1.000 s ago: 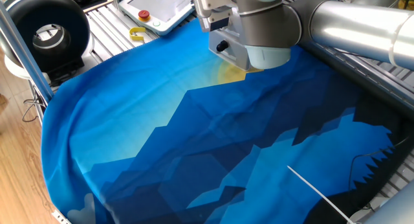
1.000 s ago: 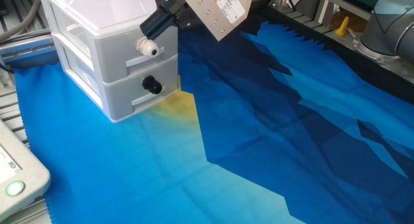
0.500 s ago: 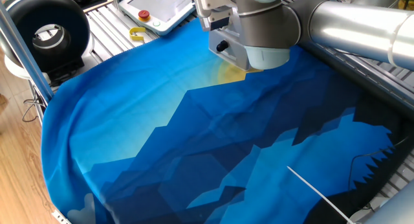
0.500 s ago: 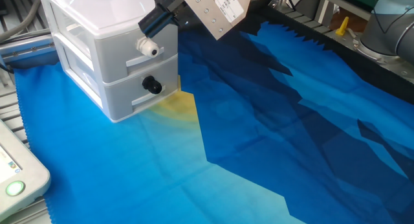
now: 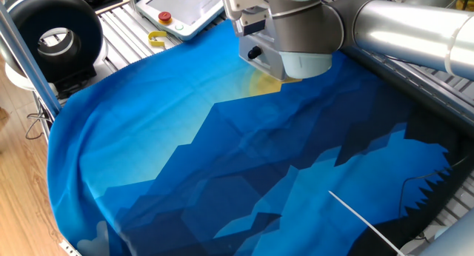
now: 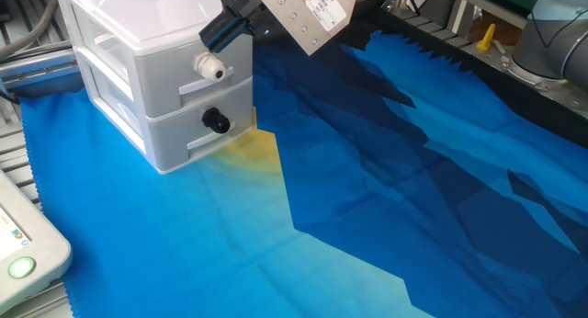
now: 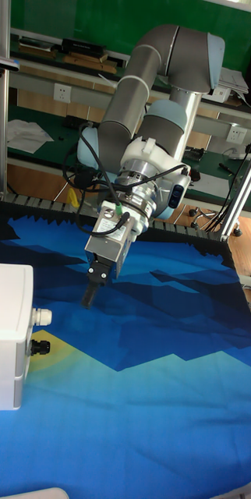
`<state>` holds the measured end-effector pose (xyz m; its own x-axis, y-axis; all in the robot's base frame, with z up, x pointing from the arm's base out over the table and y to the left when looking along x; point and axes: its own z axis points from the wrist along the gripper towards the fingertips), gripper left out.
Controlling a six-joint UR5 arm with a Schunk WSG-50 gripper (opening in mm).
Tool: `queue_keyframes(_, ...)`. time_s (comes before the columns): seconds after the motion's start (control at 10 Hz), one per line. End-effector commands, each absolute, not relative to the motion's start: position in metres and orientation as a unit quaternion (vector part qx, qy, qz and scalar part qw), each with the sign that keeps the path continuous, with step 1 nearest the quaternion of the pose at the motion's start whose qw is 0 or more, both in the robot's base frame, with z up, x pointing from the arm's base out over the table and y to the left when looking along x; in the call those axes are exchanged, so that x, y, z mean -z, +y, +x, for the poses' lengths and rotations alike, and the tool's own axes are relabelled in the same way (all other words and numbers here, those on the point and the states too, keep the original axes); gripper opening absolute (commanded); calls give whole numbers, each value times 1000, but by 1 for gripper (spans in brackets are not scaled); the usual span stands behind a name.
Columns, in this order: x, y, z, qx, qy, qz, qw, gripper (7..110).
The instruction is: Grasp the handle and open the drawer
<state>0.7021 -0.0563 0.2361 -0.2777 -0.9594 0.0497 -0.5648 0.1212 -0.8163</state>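
Note:
The drawer (image 6: 156, 88) is a pale grey-white plastic unit standing on the blue cloth at the upper left of the other fixed view. It shows at the left edge as the drawer (image 7: 5, 351) in the tall fixed view. Its lower front bears the handle (image 6: 217, 121), a small black knob, seen as the handle (image 7: 38, 346) side-on. A white knob (image 6: 211, 70) sits on the front above it. My gripper (image 6: 209, 40) hangs tilted just above the white knob, higher than the handle and apart from it. From the side my gripper (image 7: 89, 296) shows its black fingers overlapping, so any gap is hidden. In the one fixed view the arm's wrist (image 5: 289, 34) hides part of the drawer.
A white pendant (image 5: 185, 4) with a red button (image 5: 164, 18) lies beyond the cloth's far edge, with a yellow piece (image 5: 157, 39) beside it. A black round device (image 5: 52, 34) stands at the table's left corner. Another pendant corner (image 6: 23, 249) lies at the lower left.

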Motion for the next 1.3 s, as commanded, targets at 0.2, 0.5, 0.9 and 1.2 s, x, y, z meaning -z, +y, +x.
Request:
queue_keyframes(0.2,-239,-54,706,378,700,-541,273,7)
queue_keyframes(0.5,-234,-30,707,343,694,-558,299,7)
queue_keyframes(0.9,-234,-31,707,340,701,-548,302,7)
queue_keyframes(1.2,-235,-34,707,344,702,-547,300,7)
